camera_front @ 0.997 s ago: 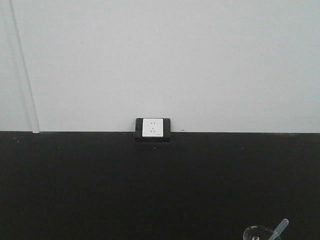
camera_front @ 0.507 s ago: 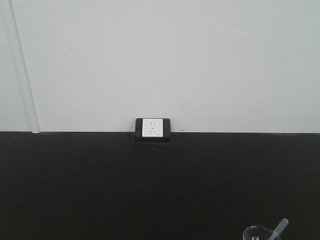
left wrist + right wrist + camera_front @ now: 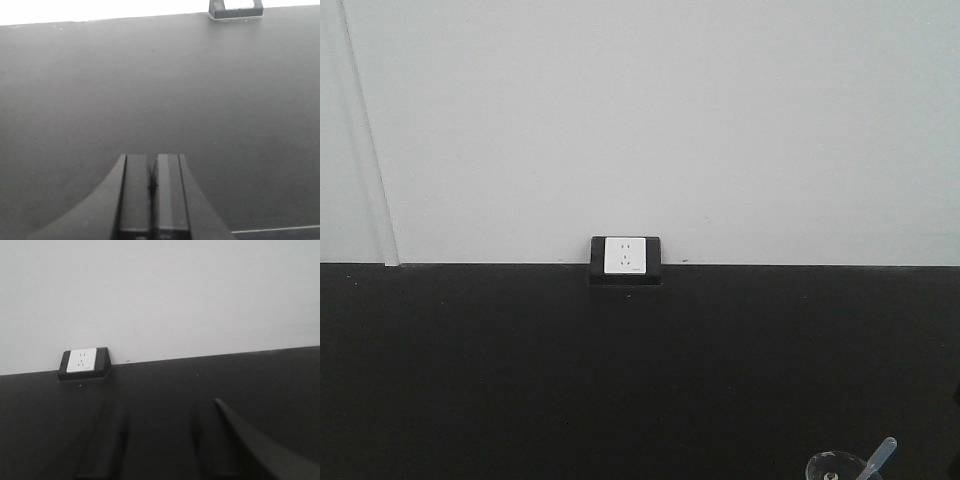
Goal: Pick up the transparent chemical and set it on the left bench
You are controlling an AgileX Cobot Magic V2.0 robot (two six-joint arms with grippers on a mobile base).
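Observation:
The transparent chemical (image 3: 836, 467) is a small clear glass vessel with a translucent pipette (image 3: 881, 456) sticking out. It shows only at the bottom right edge of the front view, on a black worktop. My left gripper (image 3: 152, 162) is shut and empty, low over bare black worktop. My right gripper (image 3: 160, 440) has its dark fingers (image 3: 116, 440) spread apart with nothing between them, pointing at the wall. The vessel shows in neither wrist view. The left bench with white bins is out of view.
The black worktop (image 3: 520, 370) runs the full width against a white wall. A white wall socket (image 3: 625, 257) in a black frame sits at its back edge, also in the left wrist view (image 3: 236, 8) and the right wrist view (image 3: 83, 361).

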